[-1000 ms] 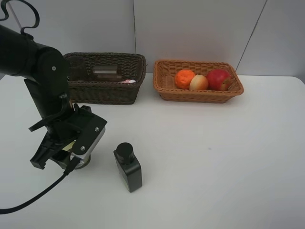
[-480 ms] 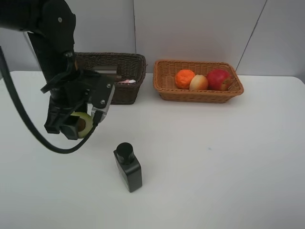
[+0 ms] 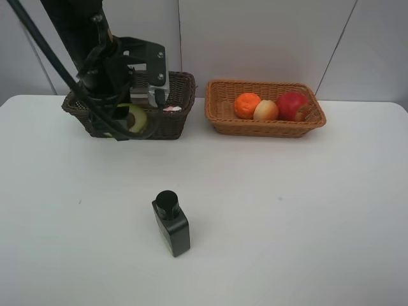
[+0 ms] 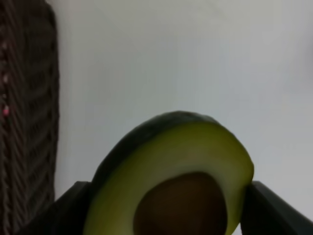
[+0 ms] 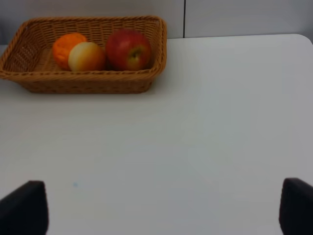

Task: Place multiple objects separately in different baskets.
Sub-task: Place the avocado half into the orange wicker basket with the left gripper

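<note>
From above, the left jaws hold a halved green avocado (image 3: 132,118) near the dark brown wicker basket (image 3: 175,124), a black square bottle (image 3: 171,223) lying well apart from them on the white counter (image 3: 287,210); close up, the avocado fills those jaws; the right jaws stand wide, a light orange-tan wicker basket (image 5: 83,84) well ahead.

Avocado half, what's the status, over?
Left gripper shut on avocado half, aloft beside dark basket. Right gripper open, empty. Black bottle on table, well clear.
</note>
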You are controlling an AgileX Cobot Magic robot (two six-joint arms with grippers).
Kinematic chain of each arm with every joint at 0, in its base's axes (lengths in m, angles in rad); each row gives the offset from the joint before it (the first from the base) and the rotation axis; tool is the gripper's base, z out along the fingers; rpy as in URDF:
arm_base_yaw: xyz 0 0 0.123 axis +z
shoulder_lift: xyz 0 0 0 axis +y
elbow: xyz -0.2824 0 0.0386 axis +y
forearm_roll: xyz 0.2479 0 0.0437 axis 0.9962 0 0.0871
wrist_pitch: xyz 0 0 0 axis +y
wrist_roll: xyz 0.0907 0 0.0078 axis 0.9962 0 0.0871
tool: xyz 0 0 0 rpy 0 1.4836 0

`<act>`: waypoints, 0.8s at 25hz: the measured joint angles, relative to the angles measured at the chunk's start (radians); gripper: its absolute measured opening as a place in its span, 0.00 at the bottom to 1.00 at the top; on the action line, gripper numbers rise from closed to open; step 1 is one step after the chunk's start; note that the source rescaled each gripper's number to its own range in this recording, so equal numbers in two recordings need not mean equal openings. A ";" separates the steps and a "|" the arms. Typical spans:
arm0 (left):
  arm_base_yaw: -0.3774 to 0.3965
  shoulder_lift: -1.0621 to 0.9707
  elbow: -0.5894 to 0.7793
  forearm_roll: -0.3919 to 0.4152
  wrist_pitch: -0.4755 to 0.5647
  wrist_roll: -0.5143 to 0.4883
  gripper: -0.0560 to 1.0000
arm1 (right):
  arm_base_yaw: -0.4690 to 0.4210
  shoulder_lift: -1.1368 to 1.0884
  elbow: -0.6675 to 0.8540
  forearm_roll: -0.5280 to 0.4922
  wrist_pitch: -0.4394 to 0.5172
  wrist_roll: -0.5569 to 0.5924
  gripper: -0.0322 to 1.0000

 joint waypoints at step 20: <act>-0.064 0.124 -0.024 -0.231 -0.738 0.000 0.81 | 0.000 0.000 0.000 0.000 0.000 0.000 1.00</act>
